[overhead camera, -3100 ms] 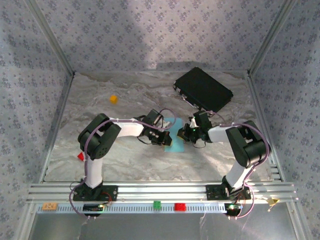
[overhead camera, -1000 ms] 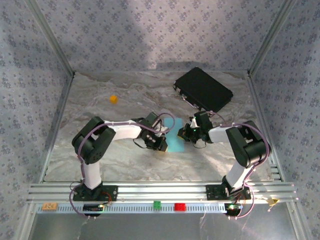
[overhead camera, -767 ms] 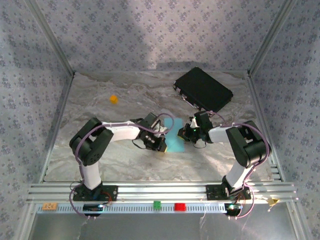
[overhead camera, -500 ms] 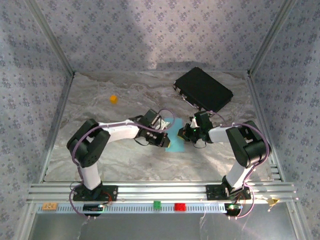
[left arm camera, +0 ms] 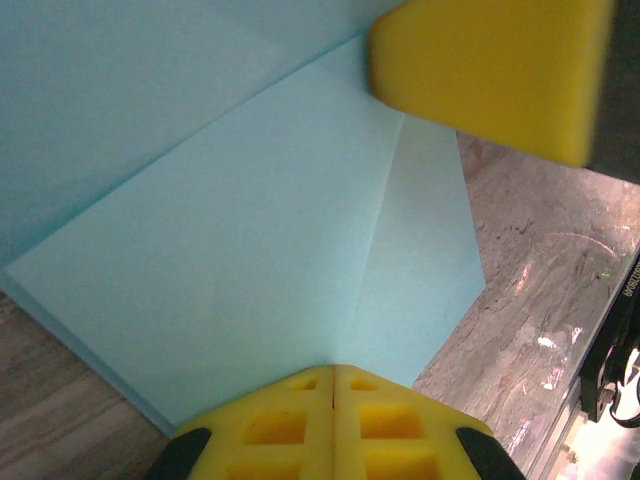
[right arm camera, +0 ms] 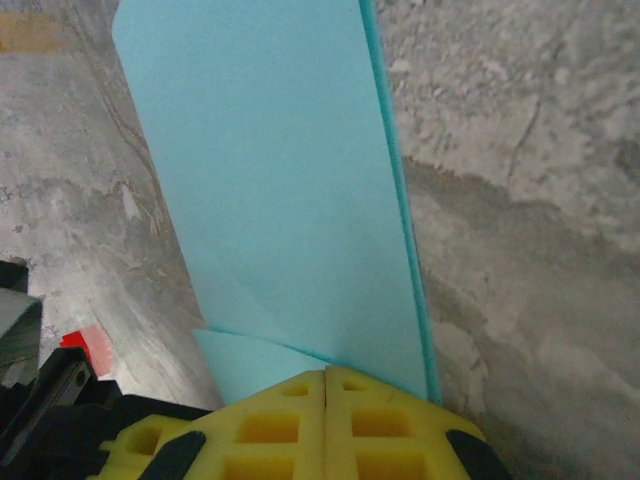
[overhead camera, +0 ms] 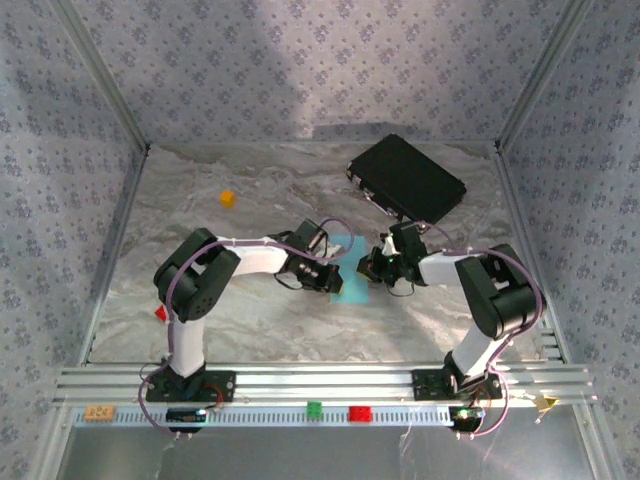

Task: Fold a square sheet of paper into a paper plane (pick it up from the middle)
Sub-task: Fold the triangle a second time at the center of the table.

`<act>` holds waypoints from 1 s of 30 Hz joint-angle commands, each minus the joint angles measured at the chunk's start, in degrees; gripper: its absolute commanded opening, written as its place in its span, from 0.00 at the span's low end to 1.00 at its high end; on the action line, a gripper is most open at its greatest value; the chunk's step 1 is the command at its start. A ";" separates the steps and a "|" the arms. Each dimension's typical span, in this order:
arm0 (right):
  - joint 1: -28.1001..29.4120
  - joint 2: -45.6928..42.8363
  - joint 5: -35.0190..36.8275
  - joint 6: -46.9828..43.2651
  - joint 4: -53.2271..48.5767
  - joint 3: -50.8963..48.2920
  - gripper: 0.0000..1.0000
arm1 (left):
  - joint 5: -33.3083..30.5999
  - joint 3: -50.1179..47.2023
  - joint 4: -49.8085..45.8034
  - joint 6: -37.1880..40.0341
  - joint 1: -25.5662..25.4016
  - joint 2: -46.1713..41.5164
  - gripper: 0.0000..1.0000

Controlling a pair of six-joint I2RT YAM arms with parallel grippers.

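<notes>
The light-blue sheet of paper (overhead camera: pixel 350 290) lies on the marbled table between the two arms, folded into overlapping layers with diagonal creases (left arm camera: pixel 250 230). From the right wrist it reads as a long narrow strip (right arm camera: pixel 280 180) with a flap edge near the fingers. My left gripper (overhead camera: pixel 333 275) is shut, its yellow tips (left arm camera: pixel 333 372) resting on the paper's left side. The right gripper (overhead camera: pixel 368 268) is also shut, its tips (right arm camera: pixel 327 375) set down on the paper's right edge. One right finger (left arm camera: pixel 490 75) shows at the top of the left wrist view.
A black case (overhead camera: pixel 407 183) lies at the back right. A small orange cube (overhead camera: pixel 228 198) sits at the back left, and a red block (overhead camera: pixel 161 313) lies beside the left arm's base. Green (overhead camera: pixel 314 408) and red (overhead camera: pixel 359 413) bricks sit on the front rail.
The left gripper has slid from the paper's near-left corner farther up onto the sheet, and its elbow swung back. The right arm has stayed in place.
</notes>
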 commanded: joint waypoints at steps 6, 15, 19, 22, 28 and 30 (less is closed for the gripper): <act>4.68 -2.83 2.17 -1.93 -5.70 2.77 0.04 | -1.42 -2.08 -1.58 -0.48 0.30 0.42 0.00; 3.99 1.60 3.16 0.02 -2.72 0.00 0.03 | -1.15 -2.43 -0.76 -1.02 0.46 0.25 0.00; 0.78 1.75 2.92 -0.59 -1.92 -0.12 0.03 | -0.11 -2.35 -0.87 -0.93 0.55 0.55 0.00; -2.00 2.06 2.13 -0.46 -0.88 -0.18 0.03 | 0.35 -2.43 -0.58 -1.01 0.58 0.69 0.00; -6.33 2.68 0.11 -0.07 1.27 -0.40 0.03 | 0.71 -2.43 -0.69 -1.01 0.56 0.55 0.00; -6.20 1.40 -0.29 -0.11 1.12 -0.26 0.04 | 0.79 -2.43 -0.69 -1.01 0.61 0.21 0.00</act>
